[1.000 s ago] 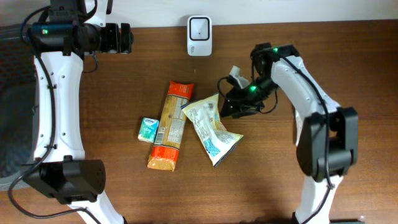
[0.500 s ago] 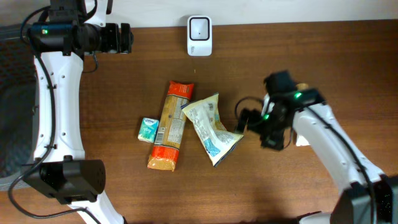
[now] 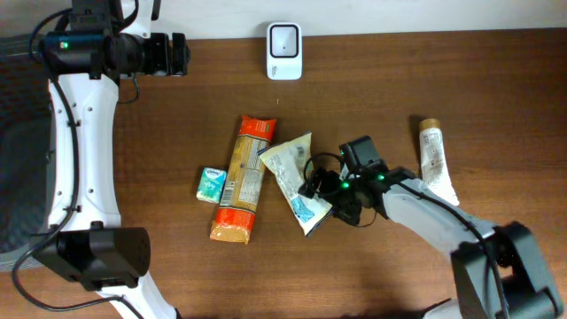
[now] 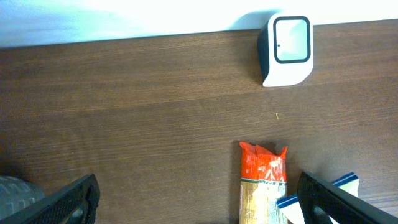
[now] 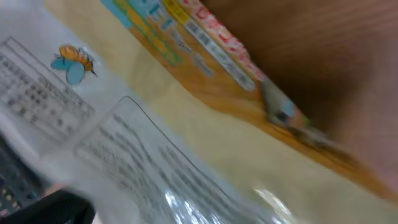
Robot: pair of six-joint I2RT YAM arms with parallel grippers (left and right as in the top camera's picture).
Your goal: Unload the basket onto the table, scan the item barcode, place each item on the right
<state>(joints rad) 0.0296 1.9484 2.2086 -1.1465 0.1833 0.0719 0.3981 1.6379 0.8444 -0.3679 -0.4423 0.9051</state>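
Note:
A white barcode scanner [image 3: 284, 50] stands at the table's far edge and shows again in the left wrist view as scanner [image 4: 287, 46]. Mid-table lie an orange pasta packet [image 3: 241, 177], a small teal box [image 3: 210, 184] and a cream printed pouch [image 3: 297, 173]. A white tube [image 3: 435, 159] lies alone on the right. My right gripper [image 3: 317, 190] is low at the pouch's right edge, open. Its wrist view is blurred and filled by the pouch [image 5: 186, 143], with one dark finger [image 5: 43, 208] at the lower left. My left gripper [image 3: 182, 55] hangs open at the far left, holding nothing.
The left wrist view looks down on bare brown wood [image 4: 137, 112], with the orange packet's top [image 4: 263, 171] between its spread fingers [image 4: 68, 199]. The table's far edge meets a pale wall [image 4: 124, 18] behind the scanner.
My right gripper left its spot by the pouch's upper end, swung out to the right, then came back left and low onto the pouch. The white tube now lies on the table. The left arm stayed still.

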